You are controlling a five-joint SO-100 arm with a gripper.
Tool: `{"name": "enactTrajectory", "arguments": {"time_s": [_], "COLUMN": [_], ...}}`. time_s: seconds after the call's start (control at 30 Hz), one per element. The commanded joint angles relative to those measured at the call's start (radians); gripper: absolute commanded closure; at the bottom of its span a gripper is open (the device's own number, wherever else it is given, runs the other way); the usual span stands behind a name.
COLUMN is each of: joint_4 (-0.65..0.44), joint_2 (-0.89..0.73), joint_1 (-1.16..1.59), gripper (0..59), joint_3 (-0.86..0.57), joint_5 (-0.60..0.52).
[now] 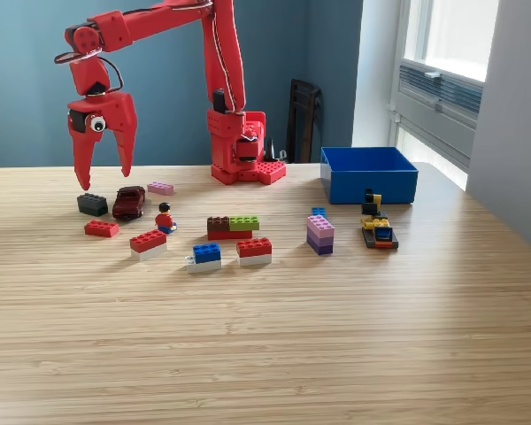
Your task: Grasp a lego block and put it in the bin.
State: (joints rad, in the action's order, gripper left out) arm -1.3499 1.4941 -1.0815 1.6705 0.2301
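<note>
Hovering with jaws (103, 175) spread wide and empty; we see the dark grey block (92, 204) on the bench (265, 354) almost directly beneath, long axis left-right in the exterior view

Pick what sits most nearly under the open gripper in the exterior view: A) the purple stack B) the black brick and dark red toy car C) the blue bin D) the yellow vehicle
B: the gripper hangs open above the table, with the black brick and dark red toy car just below its fingertips; the blue bin is far off at the exterior view's right.
</note>
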Motion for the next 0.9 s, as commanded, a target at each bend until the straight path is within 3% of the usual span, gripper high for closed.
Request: {"name": "enactTrajectory", "arguments": {"time_s": [0.03, 0.23, 0.9], "joint_4": [0.008, 0.006, 0.009], "joint_2": [-0.034, -0.112, -0.256], "joint_1": [0.017, 0.028, 0.055], "gripper": [28.5, 27.5, 33.4], "joint_3": [-0.124, -0.219, -0.245], "joint_5": [-0.018, -0.018, -0.014]}}
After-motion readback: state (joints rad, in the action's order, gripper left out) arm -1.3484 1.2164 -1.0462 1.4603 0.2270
